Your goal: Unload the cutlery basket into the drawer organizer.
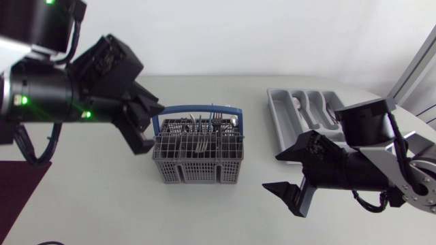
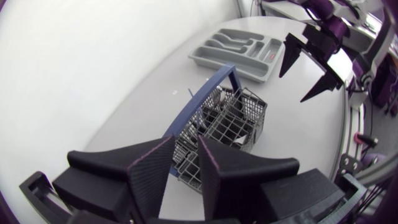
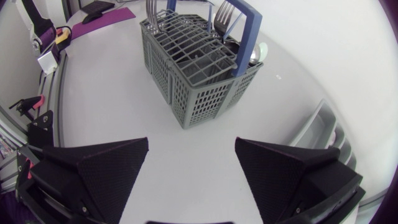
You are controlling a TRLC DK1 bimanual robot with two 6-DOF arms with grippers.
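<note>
cutlery basket (image 1: 197,167), grey with a blue handle, stands centre frame, forks (image 1: 203,124) upright inside. left gripper (image 1: 155,128) hovers above and left of the basket, fingers set narrow with nothing pinched between them; they do not touch the wire. right gripper (image 1: 271,171) is at lower right, spread wide and empty. bare table (image 1: 102,204) lies between it and the basket. organizer (image 1: 275,116) is upper right, near the table's far edge, partly behind the right arm. dark mat (image 1: 20,190) lower left.

left arm (image 1: 58,92) black, green leds; right arm (image 1: 364,170) silver-grey link, black cable; matte wedge jaws.
</note>
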